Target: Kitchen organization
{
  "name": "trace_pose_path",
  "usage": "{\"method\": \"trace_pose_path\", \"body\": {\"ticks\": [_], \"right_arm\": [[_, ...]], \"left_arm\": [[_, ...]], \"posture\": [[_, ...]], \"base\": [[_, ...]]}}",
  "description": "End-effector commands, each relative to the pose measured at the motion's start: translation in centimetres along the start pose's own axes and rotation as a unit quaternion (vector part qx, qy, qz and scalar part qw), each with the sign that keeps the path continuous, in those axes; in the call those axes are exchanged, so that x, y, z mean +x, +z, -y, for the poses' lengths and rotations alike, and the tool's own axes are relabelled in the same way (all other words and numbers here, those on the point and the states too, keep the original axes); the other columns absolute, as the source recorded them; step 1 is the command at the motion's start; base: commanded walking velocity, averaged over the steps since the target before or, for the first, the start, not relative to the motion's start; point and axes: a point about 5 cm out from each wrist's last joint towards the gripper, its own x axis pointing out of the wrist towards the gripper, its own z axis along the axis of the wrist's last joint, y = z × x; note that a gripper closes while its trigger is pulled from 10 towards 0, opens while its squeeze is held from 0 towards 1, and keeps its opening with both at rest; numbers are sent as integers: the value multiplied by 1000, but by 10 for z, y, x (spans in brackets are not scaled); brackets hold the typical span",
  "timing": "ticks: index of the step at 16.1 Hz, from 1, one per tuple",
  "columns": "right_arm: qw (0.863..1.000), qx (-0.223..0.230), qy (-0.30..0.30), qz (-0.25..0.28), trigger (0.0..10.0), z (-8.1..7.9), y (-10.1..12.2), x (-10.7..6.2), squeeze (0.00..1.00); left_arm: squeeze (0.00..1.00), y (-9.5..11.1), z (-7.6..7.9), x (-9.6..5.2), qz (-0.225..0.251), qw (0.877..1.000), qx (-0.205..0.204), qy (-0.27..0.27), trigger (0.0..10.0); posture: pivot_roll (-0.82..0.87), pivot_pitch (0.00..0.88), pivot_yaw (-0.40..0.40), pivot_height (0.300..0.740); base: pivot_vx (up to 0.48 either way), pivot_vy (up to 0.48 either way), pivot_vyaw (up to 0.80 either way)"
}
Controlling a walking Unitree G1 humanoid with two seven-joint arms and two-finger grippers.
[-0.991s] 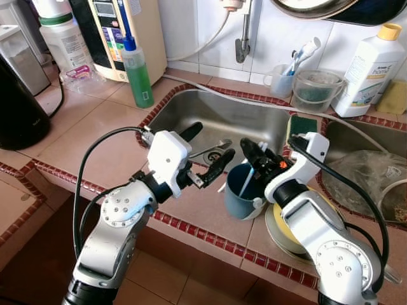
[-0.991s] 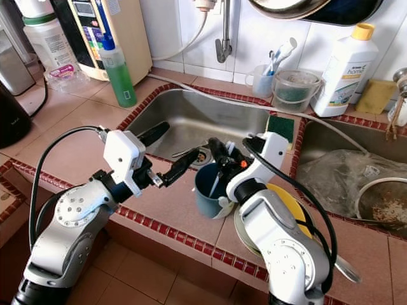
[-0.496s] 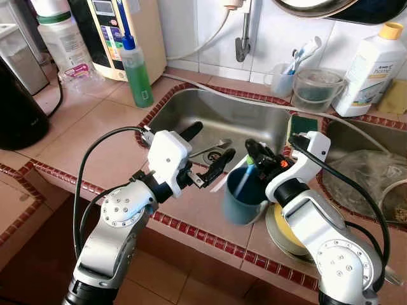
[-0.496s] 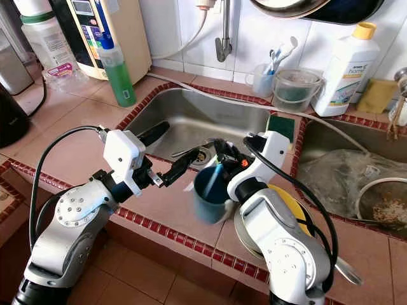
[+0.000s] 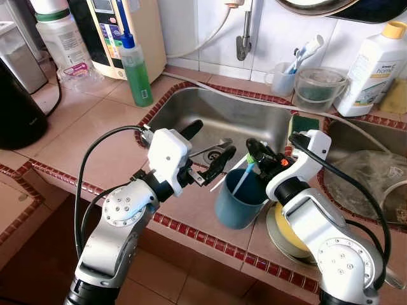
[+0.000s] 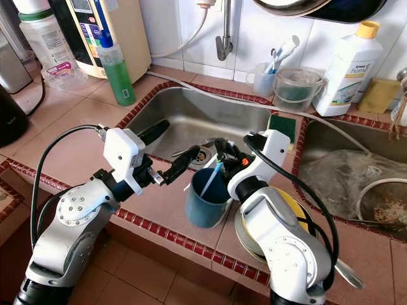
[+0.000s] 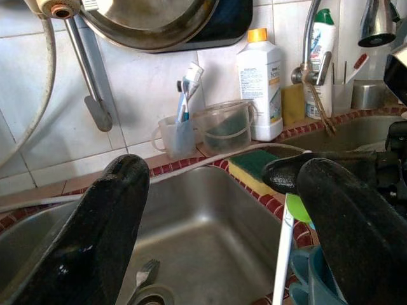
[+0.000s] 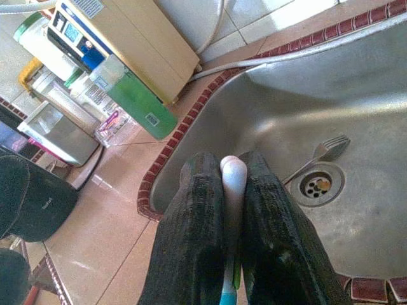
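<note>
Toothbrush, white-handled with green and blue near the top, is leaning in the blue cup at lower centre, right gripper pinching its tip. Left gripper is hanging spread, holding nothing, just left; sink behind.

The sink is brushed steel, dull with soft glare. Beside it, the surface is smooth glazed tan tile, edged in red mosaic. The blue cup at the sink's front rim looks like matt plastic; the toothbrush inside it is glossy white plastic.
</note>
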Motion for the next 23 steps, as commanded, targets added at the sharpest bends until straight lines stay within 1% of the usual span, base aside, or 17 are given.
{"method": "trace_pose_path", "body": {"ticks": [1, 2, 3, 4, 5, 6, 8, 11, 14, 15, 16, 17, 20, 21, 23], "right_arm": [[1000, -2, 13, 7, 0, -6, 5, 0, 0], [1000, -5, 17, 10, 0, -7, 6, 0, 0], [999, -7, 31, 11, 784, -10, 7, -1, 0], [999, -6, 34, 10, 784, -10, 7, -1, 0], [998, -11, 67, 11, 10000, -16, 8, -2, 0], [995, -11, 95, 10, 10000, -21, 9, -3, 0], [992, -10, 125, 10, 10000, -26, 11, -4, 0], [988, -14, 153, 15, 10000, -29, 14, -6, 0], [984, -4, 177, 29, 10000, -31, 20, -7, 0], [983, -3, 181, 33, 10000, -32, 22, -7, 0], [980, -3, 192, 42, 10000, -32, 26, -8, 0], [980, -7, 192, 43, 10000, -32, 27, -8, 0], [977, -8, 208, 53, 10000, -32, 35, -10, 0], [976, -14, 210, 56, 10000, -31, 39, -10, 0], [975, -21, 214, 59, 10000, -29, 43, -11, 0]], "left_arm": [[0, 6, -1, 1, 8, 1000, 4, -1, 10000], [0, 6, -2, 1, 8, 1000, 3, 0, 10000], [0, 6, -2, 1, 9, 1000, 3, 0, 10000], [0, 6, -2, 1, 9, 1000, 3, 1, 10000], [0, 6, -2, 2, 10, 1000, 4, 2, 10000], [0, 6, -2, 2, 10, 1000, 3, 4, 10000], [0, 6, -2, 3, 11, 1000, 4, 6, 10000], [0, 6, -2, 2, 12, 1000, 3, 9, 10000], [0, 6, -3, 1, 12, 1000, 2, 11, 10000], [0, 7, -7, 0, 14, 1000, 8, 15, 10000], [0, 12, -20, -2, 18, 999, 5, 30, 10000], [0, 13, -25, -3, 19, 999, 2, 38, 10000], [0, 19, -44, -7, 20, 998, 26, 56, 10000], [0, 22, -49, -8, 22, 997, 32, 61, 10000], [0, 24, -51, -8, 25, 997, 34, 62, 10000]], "posture": [[-298, 107, 57, 740], [-298, 109, 56, 740], [-297, 110, 55, 740], [-297, 110, 55, 740], [-295, 109, 52, 740], [-294, 110, 51, 740], [-293, 109, 46, 740], [-295, 105, 42, 740], [-300, 104, 42, 740], [-300, 104, 40, 740], [-296, 101, 38, 740], [-296, 102, 39, 740], [-291, 103, 39, 740], [-290, 103, 39, 740], [-290, 101, 40, 740]], "base": [[0, 0, 0], [0, 0, 0], [0, 0, 0], [0, 0, 0], [0, 0, 0], [0, 0, 0], [0, 0, 0], [0, 0, 0], [0, 0, 0], [0, 0, 0], [0, 0, 0], [0, 0, 0], [0, 0, 0], [0, 0, 0], [0, 0, 0]]}}
